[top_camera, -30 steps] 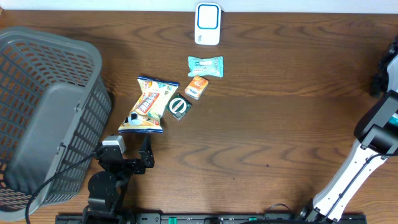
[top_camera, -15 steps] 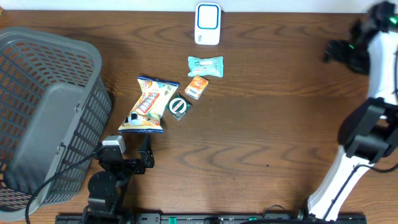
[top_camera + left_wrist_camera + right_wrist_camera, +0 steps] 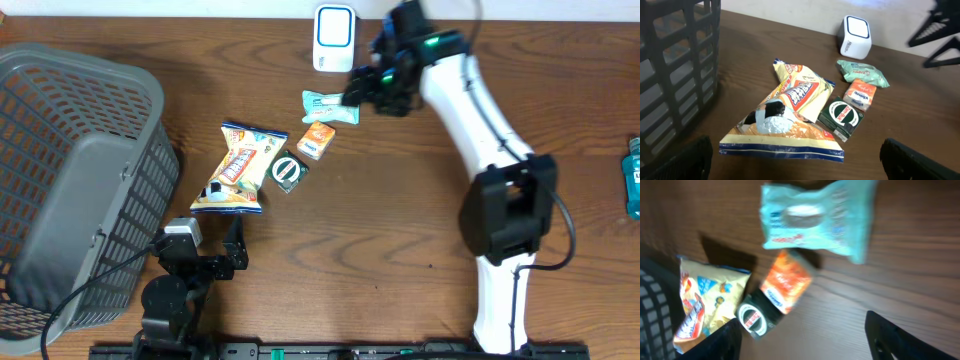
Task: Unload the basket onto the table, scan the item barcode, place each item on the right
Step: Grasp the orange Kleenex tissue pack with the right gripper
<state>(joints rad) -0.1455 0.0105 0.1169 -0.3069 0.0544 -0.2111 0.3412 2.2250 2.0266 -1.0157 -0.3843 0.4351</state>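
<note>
At the far side of the brown wooden table [image 3: 420, 220], the right gripper [image 3: 365, 88] hangs spread and empty just beside the crinkly teal plastic packet [image 3: 330, 107], near the white box scanner [image 3: 334, 38]; an off-centre pinch could skid it into the small orange carton [image 3: 316, 140].

The tabletop [image 3: 400, 230] is brown wood with clear grain and a soft sheen. Just beside the right hand [image 3: 362, 95] lies a teal packet [image 3: 815, 217] of smooth, faintly shiny film. Farther from the hand:
- The orange packet [image 3: 786, 281] is glossy.
- The green box [image 3: 841, 116] looks like printed card.
- The snack bag [image 3: 790, 115] is crinkled glossy film.
- The basket [image 3: 150, 190] is matt grey plastic.

Near the hand, the scanner [image 3: 856, 37] is smooth white plastic.
</note>
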